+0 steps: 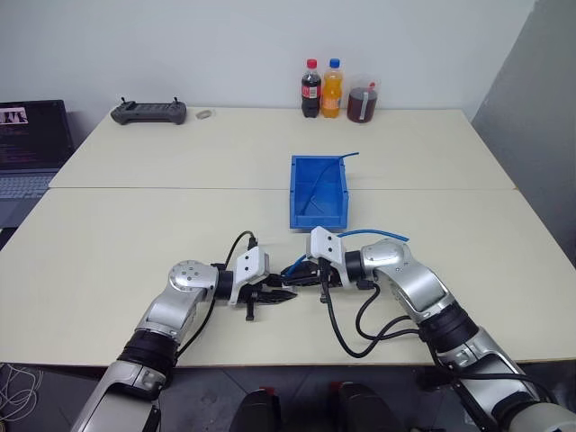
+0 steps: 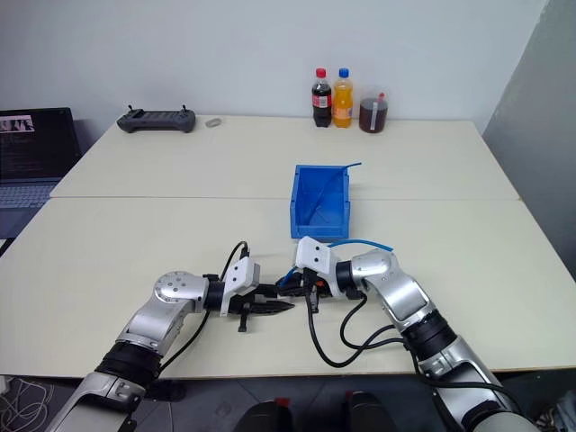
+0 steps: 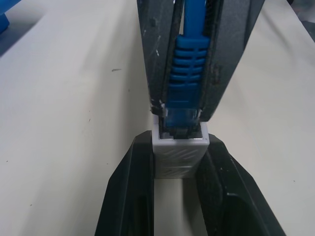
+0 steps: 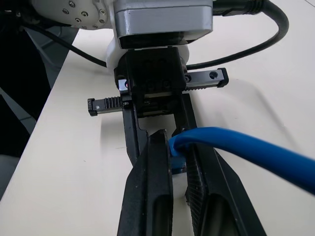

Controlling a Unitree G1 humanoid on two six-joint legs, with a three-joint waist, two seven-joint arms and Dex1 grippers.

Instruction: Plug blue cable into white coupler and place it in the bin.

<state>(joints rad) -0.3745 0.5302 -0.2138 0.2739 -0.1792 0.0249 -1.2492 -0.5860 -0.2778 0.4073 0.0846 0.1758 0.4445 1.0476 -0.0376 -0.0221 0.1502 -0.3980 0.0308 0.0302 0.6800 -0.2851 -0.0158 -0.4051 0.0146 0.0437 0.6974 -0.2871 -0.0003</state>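
Cream tabletop (image 1: 135, 252) under white wall; I saw both hands meeting tip to tip near its front edge. My left hand (image 1: 274, 294) was clamped narrow on the white coupler (image 3: 179, 153). My right hand (image 1: 304, 273) pinched the blue cable (image 4: 236, 147) just behind its plug, plug tip sitting in the coupler's socket. Cable looped back over my right wrist. Bin (image 1: 319, 191) sat just beyond the hands, mid-tabletop, a blue wire (image 1: 320, 184) in it.
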